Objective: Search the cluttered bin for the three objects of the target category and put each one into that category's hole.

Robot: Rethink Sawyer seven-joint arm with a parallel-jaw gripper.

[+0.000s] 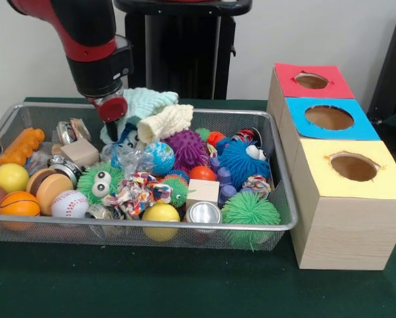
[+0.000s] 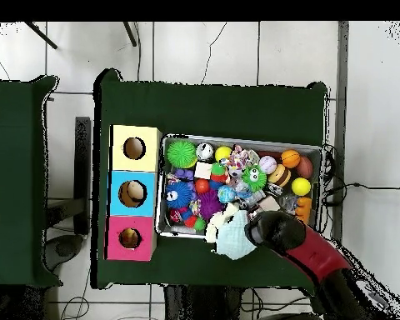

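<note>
Cluttered bin [image 1: 281, 192], no legible labels

The arm [image 1: 85, 40] is built of thick rounded segments, glossy red shell over black joints; a black cylindrical wrist section ends in a dark collar; below it sits a small round red cap [image 1: 112, 109] with a grey metal fitting beside it; from above the arm [image 2: 307, 250] shows a red link and black rounded end
</note>
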